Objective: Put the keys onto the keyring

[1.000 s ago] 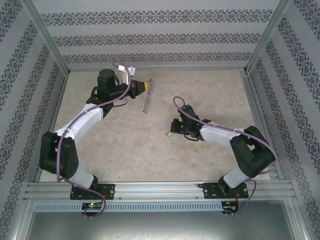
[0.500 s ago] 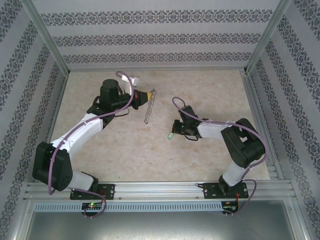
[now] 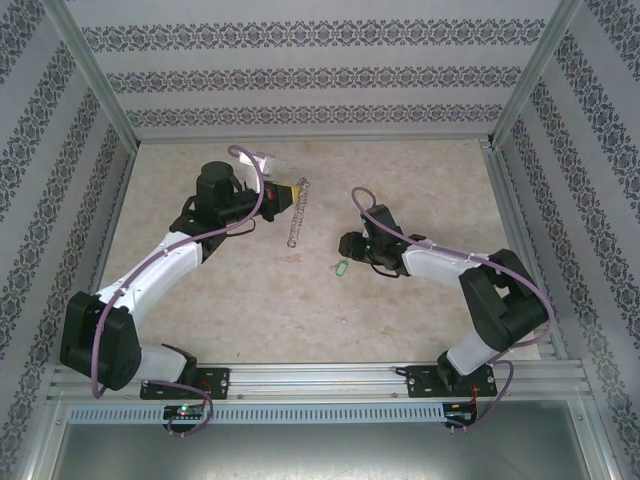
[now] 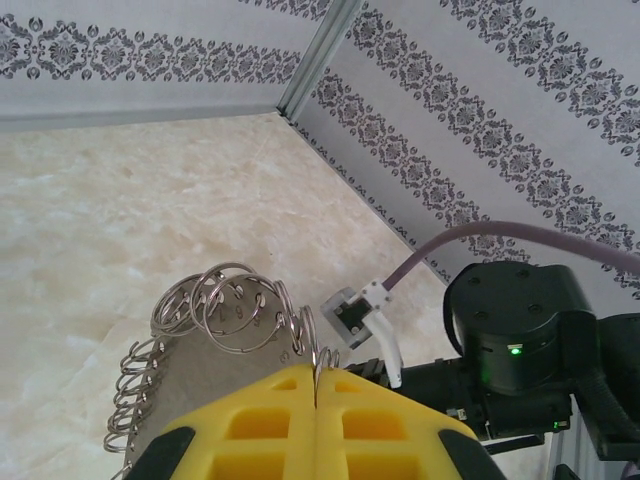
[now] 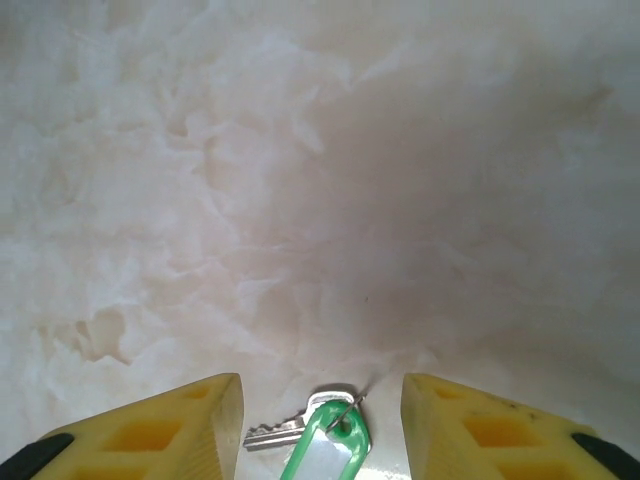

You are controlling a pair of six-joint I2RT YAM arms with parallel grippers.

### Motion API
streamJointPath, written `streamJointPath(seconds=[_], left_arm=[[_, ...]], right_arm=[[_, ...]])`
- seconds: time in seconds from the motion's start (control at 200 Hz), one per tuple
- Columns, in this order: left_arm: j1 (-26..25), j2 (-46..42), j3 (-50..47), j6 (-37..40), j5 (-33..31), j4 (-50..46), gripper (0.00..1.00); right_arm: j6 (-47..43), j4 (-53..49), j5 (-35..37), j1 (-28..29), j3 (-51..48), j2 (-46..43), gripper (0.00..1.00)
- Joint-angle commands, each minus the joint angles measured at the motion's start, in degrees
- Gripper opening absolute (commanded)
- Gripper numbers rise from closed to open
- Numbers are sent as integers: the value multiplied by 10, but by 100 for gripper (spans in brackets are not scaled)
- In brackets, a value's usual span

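My left gripper [image 3: 298, 189] is shut on the keyring [image 3: 295, 214], which hangs from its yellow fingers like a silvery chain over the table's far middle. In the left wrist view the keyring [image 4: 215, 305] is a grey band fringed with several small silvery split rings, and its edge is pinched between the closed pads of the gripper [image 4: 315, 385]. A small key [image 3: 341, 267] with a green tag lies flat on the table. My right gripper [image 3: 347, 252] stands open just above it. From the right wrist, the key [image 5: 280, 433] rests between the parted fingers of the gripper [image 5: 322, 405], touching neither.
The right arm's wrist [image 4: 515, 340] sits to the right of the keyring. Patterned walls [image 3: 320, 75] and metal posts [image 3: 90, 75] enclose the marble table [image 3: 250, 300] on three sides. The aluminium rail [image 3: 320, 385] runs along the near edge.
My right gripper has opened above the green-tagged key, which lies on the table. The left gripper, still shut on the keyring, has shifted slightly nearer.
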Motion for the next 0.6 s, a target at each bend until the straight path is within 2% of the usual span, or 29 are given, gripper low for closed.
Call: streamJointPath(seconds=[0.0, 0.295, 0.6], left_arm=[[-8, -26, -4, 24, -12, 1, 0], [-8, -38, -2, 42, -25, -13, 0], [-7, -46, -29, 18, -24, 32, 0]], right_arm=[[37, -54, 26, 10, 6, -5, 46], [113, -110, 72, 50, 60, 37, 49], [121, -181, 109, 64, 119, 83, 45]])
